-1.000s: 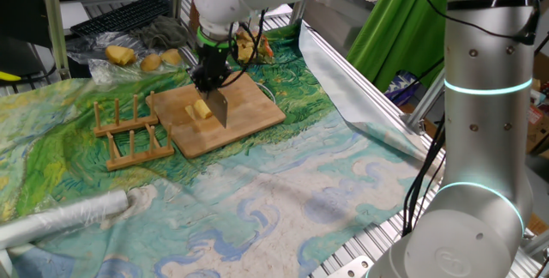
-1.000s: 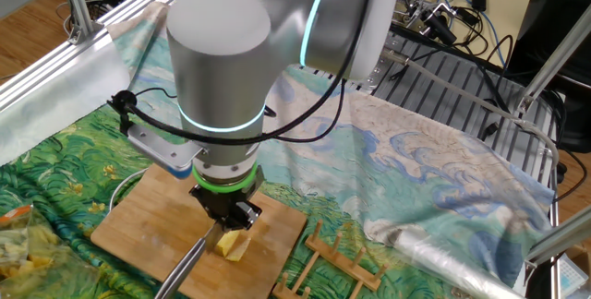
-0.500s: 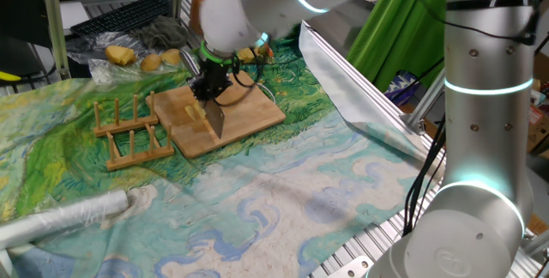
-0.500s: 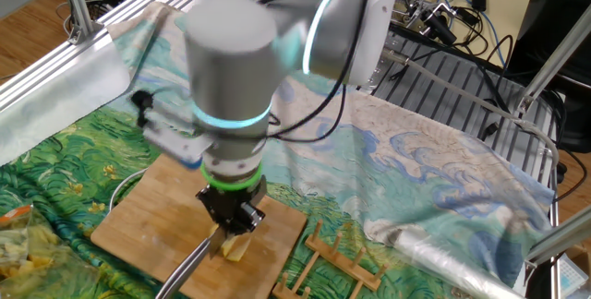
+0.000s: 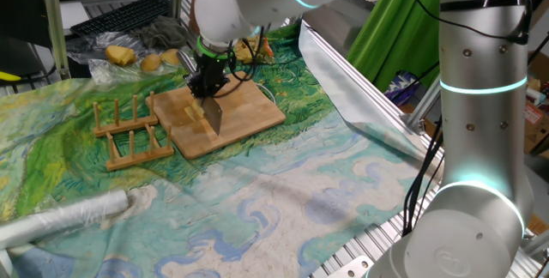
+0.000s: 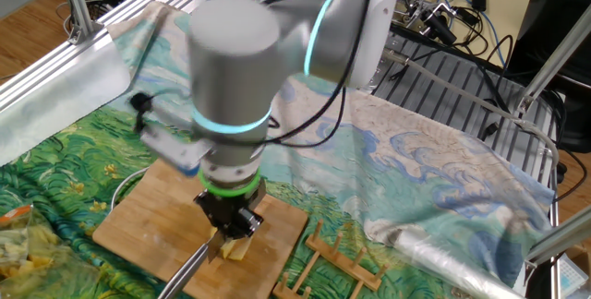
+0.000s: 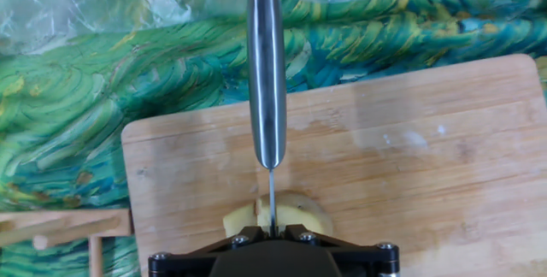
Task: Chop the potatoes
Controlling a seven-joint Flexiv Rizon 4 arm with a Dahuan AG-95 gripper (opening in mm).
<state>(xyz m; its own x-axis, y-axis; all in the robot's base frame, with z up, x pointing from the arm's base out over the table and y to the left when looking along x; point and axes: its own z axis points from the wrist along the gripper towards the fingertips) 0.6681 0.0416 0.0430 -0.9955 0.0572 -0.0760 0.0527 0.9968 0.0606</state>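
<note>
The arm's bent low over the wooden board (image 5: 227, 115) with its gripper (image 5: 208, 87) clamped on the knife (image 7: 266, 80), blade now pushed down into the potatoes (image 7: 286, 213) mid-board, lower than a second ago.

Evenly and brightly lit from overhead; faint shadows. Motion-blurred arm (image 6: 231, 77) above the pincer (image 6: 229, 227); sharp hand view.

Two fixed views face the wooden board (image 5: 225, 113) from opposite sides, farther back; the hand view looks straight down, close.
</note>
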